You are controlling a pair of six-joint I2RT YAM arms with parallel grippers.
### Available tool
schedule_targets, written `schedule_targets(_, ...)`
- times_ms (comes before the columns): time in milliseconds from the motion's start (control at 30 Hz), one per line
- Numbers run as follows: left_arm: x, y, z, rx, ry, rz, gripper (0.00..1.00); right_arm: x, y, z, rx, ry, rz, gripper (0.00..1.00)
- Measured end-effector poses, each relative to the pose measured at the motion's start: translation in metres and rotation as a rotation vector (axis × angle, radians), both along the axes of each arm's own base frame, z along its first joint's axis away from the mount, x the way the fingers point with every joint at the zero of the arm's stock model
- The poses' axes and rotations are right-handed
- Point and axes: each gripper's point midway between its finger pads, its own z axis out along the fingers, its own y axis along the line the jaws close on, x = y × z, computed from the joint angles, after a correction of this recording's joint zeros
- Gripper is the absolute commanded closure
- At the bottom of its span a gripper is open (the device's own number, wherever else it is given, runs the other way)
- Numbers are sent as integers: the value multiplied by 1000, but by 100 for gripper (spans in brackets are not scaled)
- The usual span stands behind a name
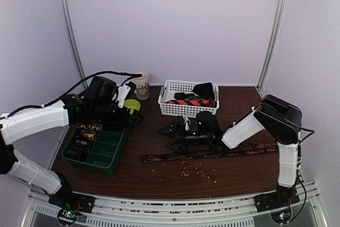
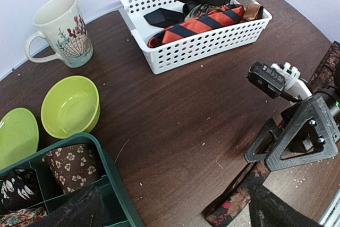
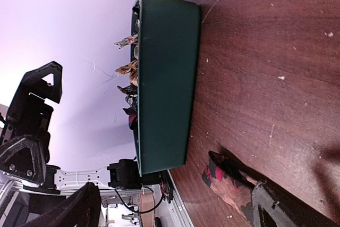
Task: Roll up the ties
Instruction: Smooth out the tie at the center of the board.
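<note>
The patterned tie (image 1: 249,149) is lying stretched flat along the tabletop (image 1: 239,115), seemingly so it can be rolled from its end, where the right hand (image 1: 172,136) is hovering wide open and empty, the left hand (image 2: 175,213) waiting open and empty above the tray (image 1: 101,166).

A floral mug (image 2: 61,30) stands at the back of the bench (image 2: 175,115), a lime bowl (image 2: 70,106) and dish (image 2: 17,134) near it. A white basket (image 2: 212,43) sits to the right; a green tray (image 1: 106,150) lies beside the bowl.
</note>
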Motion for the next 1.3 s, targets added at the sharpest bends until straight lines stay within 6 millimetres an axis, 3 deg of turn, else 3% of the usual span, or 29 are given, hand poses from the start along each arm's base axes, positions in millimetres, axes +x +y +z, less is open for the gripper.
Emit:
schedule_targets(200, 0, -1, -2, 1, 5, -2, 2, -5, -6, -31, -18, 48, -6, 1)
schedule_targets(400, 0, -1, -3, 3, 7, -3, 2, -7, -11, -28, 1, 54, -12, 0)
schedule_targets(533, 1, -3, -6, 6, 15, -7, 2, -12, -23, -6, 16, 42, -18, 0)
schedule_targets(700, 2, -7, -8, 5, 26, -15, 2, 0, -46, 28, 67, -25, -65, 0)
schedule_targets(767, 2, -7, -8, 4, 29, -19, 2, 4, -54, 23, 57, -21, -81, 0)
schedule_targets(1000, 3, -9, -9, 3, 32, -22, 2, 0, -74, -33, -30, 63, -110, 0)
schedule_targets(1300, -1, -20, -8, -15, 39, -88, 2, -7, -81, -26, 38, 72, -116, 0)
